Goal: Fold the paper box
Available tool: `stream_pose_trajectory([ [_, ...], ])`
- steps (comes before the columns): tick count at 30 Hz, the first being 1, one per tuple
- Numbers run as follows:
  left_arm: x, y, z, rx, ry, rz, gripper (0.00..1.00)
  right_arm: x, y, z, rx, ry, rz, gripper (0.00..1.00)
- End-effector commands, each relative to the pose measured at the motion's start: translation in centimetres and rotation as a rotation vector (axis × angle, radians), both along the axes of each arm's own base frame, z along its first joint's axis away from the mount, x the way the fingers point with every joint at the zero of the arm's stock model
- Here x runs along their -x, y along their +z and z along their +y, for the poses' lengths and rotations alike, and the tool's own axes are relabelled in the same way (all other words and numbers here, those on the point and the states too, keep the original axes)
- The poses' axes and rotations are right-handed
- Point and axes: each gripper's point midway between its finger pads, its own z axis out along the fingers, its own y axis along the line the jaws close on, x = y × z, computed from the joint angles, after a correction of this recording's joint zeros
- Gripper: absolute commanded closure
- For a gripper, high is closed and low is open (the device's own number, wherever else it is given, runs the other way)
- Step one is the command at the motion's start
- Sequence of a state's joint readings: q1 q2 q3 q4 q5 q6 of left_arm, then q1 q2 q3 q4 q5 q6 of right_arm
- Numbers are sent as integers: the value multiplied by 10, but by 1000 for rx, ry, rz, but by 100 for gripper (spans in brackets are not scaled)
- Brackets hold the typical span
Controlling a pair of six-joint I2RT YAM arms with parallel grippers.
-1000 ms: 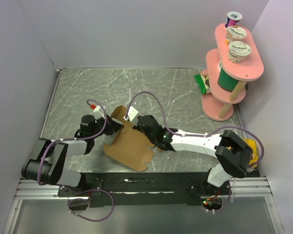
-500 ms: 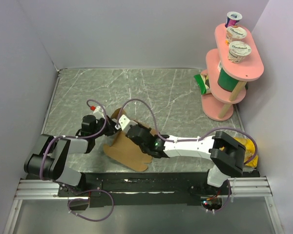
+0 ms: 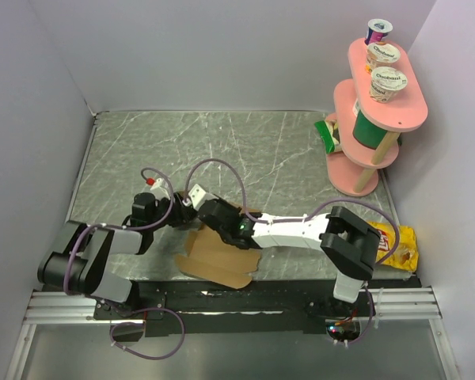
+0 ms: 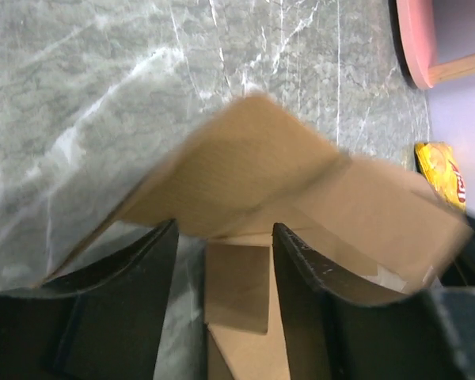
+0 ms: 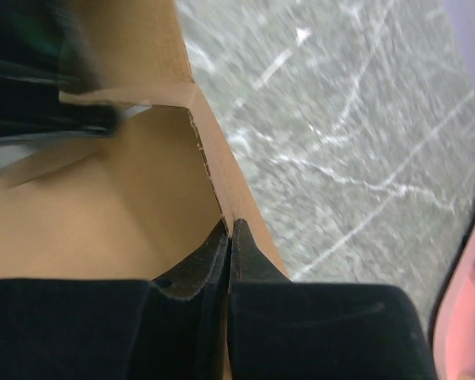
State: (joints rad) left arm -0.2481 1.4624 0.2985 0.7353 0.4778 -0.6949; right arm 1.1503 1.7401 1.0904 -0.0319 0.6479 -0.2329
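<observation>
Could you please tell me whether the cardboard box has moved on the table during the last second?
Yes. The cardboard box has shifted toward the near edge of the table and slightly to the right.

"How do the arms lie?"
"In the top view the left arm (image 3: 103, 245) is folded at lower left and reaches right. The right arm (image 3: 293, 231) stretches low from lower right towards the centre."
"And the hands?"
"The left hand (image 4: 222, 229) has its dark fingers apart. The right hand (image 5: 228, 227) is pinched tight on an edge of the plain brown cardboard box (image 5: 103, 214)."
</observation>
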Motion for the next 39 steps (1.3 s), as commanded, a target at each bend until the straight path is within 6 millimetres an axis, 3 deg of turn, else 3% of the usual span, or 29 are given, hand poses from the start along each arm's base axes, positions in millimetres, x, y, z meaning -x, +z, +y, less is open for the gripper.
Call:
stream_pose_trajectory([
  [1, 4, 14, 4, 13, 27, -53, 41, -6, -16, -13, 33, -35, 37, 100],
  [7, 20, 34, 16, 7, 75, -128, 33, -18, -11, -17, 49, -49, 0, 100],
  [11, 13, 47, 37, -43, 155, -182, 20, -28, -7, -25, 17, -47, 7, 100],
  [14, 2, 57, 60, -37, 218, -209, 16, -37, 0, -31, -37, -23, -3, 100],
  [15, 2, 59, 62, -18, 209, -214, 16, -40, 11, -29, -77, -14, -30, 100],
  [17, -6, 72, 70, 10, 220, -263, 16, -42, 9, -34, -80, 9, -32, 100],
  [18, -8, 70, 69, 7, 213, -254, 16, -43, 15, -33, -105, 15, -46, 100],
  [19, -13, 83, 65, 8, 178, -293, 17, -42, 14, -33, -110, 29, -39, 100],
  [23, -22, 100, 50, 53, 80, -348, 19, -42, 18, -32, -119, 56, -53, 100],
  [30, -49, 86, 52, -39, 71, -344, 23, -46, 15, -30, -87, 66, -48, 100],
  [37, -60, 82, 26, -138, 7, -360, 30, -41, 18, -29, -90, 102, -48, 100],
  [39, -65, 83, 20, -167, -2, -376, 38, -41, 18, -27, -83, 111, -52, 100],
])
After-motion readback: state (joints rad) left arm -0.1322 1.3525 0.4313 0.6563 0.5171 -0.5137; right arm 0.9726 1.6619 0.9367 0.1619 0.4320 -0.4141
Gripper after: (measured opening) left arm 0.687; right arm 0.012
